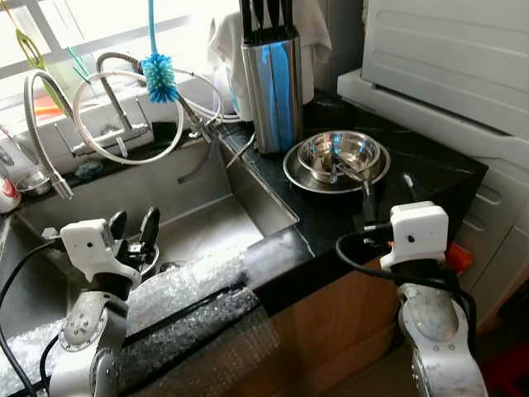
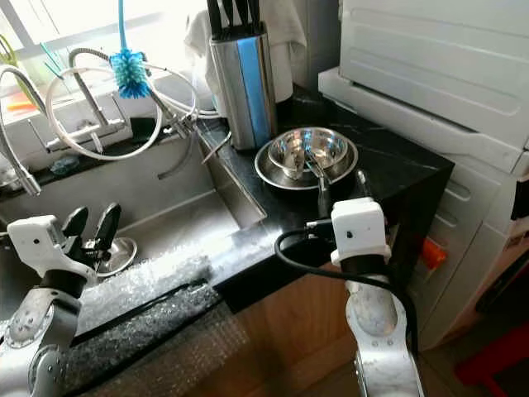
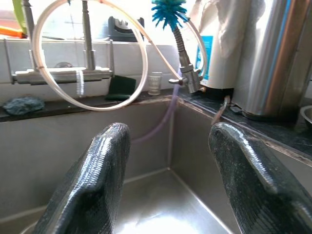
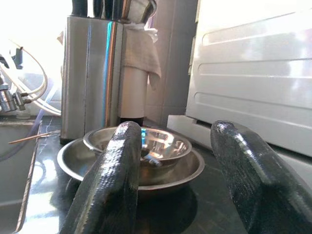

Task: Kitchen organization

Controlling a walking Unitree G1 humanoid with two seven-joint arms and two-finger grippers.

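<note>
The right gripper (image 4: 168, 180) sits low at the counter (image 1: 430, 169) edge with its fingers spread wide and nothing between them, aimed at the small bowl (image 1: 339, 153). The small bowl rests inside the big bowl (image 1: 302, 176), just beside the knife block (image 1: 273, 83). I think the next job is to pick up a bowl. To do it well, go in slow and straight, slip one finger over the rim (not the middle), then squeeze gently — shiny metal can slip.

The left gripper (image 1: 132, 231) hangs over the sink (image 1: 207, 219), fingers apart too, holding nothing.

Counting: two nested bowls, one knife block, one blue brush (image 1: 159, 76), two grippers — and one sink.
</note>
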